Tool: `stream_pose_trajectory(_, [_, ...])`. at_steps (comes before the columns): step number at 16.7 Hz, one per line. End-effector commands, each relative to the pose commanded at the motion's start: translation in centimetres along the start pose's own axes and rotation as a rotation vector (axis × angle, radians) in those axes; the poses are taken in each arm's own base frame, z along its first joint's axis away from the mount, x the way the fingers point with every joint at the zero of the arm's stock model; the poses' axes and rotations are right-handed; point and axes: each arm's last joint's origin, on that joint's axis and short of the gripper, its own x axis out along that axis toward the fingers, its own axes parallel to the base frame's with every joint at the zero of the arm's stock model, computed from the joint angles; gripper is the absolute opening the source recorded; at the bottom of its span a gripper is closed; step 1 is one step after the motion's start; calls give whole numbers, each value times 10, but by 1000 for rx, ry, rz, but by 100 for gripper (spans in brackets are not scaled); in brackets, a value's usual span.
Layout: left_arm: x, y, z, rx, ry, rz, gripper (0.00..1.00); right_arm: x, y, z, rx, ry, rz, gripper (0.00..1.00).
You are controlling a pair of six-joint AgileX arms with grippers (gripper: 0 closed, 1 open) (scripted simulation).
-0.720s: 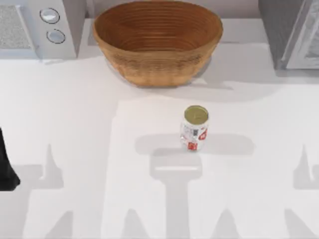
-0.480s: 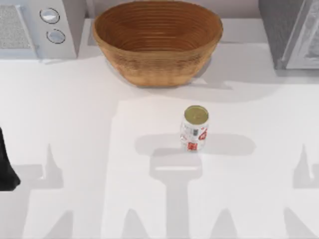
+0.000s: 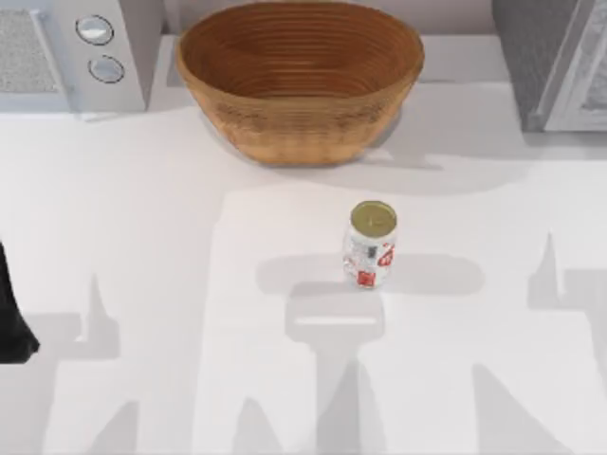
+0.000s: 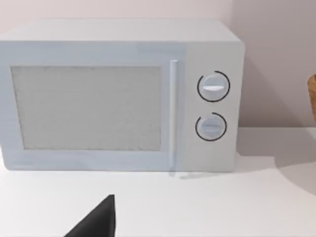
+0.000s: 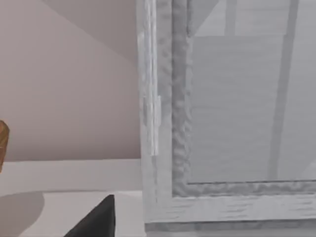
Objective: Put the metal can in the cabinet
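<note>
Right-side shadow shifted, metal can [image 3: 371, 243] upright, left pincer [image 3: 11, 318] well apart

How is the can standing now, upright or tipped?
Upright: the can stands on the table, gold top facing up, label visible below.

- A woven basket [image 3: 300, 81] sits at the far middle of the counter [image 3: 142, 237], wide and oval, its ribbed brown inside open to the top view.
- A white microwave [image 4: 121, 96] stands at the far left corner, just beside the basket; its door is shut, with a speckled grey window [image 4: 86, 107].
- Two round dials [image 4: 213, 87] sit one above the other on the microwave's control panel, beside a slim upright handle [image 4: 173, 111].
- A pale pink wall [image 5: 69, 84] rises behind the counter.
- The counter is plain white, crossed by soft grey shadows.
</note>
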Motion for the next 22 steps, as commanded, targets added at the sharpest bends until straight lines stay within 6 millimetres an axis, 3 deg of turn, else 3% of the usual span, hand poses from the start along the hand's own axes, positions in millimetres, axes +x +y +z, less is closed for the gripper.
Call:
stream_pose_trajectory(3, [0, 0, 0, 0, 0, 0, 100, 28, 24, 9, 5, -2, -5, 100])
stream_pose_trajectory(6, [0, 0, 0, 0, 0, 0, 100, 58, 60, 6, 9, -4, -7, 100])
stream_pose_trajectory(11, [0, 0, 0, 0, 0, 0, 100, 90, 139, -36, 8, -3, -2, 100])
stream_pose_trajectory(14, [0, 0, 0, 0, 0, 0, 100, 89, 185, -79, 4, 0, 3, 100])
stream_pose_trajectory(17, [0, 0, 0, 0, 0, 0, 100, 74, 218, -124, -2, 4, 8, 100])
stream_pose_trajectory(22, [0, 0, 0, 0, 0, 0, 100, 45, 243, -182, -14, 9, 16, 100])
